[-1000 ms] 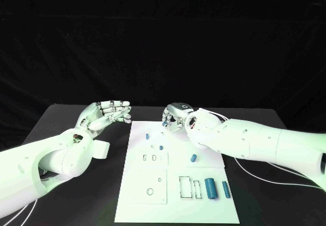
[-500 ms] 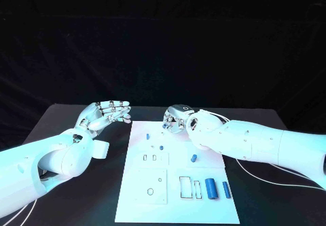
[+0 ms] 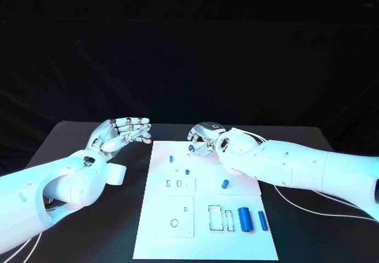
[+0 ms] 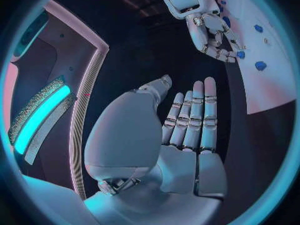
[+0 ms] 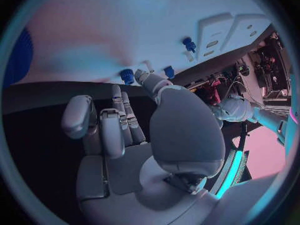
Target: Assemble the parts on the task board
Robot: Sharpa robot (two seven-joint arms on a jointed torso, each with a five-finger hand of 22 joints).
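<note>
Where the board's near end lies: on the white rectangular task board, a thick blue cylinder and a slimmer blue rod lie beside the outlined rectangular slots, untouched.
Mid-board: a short blue stub lies loose, and a small blue peg stands farther up.
Right hand: at the board's far edge, its fingers curl down around a tiny blue part. I cannot tell whether they pinch it or only touch it.
Left hand: holds nothing, fingers apart, above the black table just left of the board's far corner.
Doing it well: probably confirm a firm pinch before lifting, keep the part upright, and line it up over its hole before pressing.
</note>
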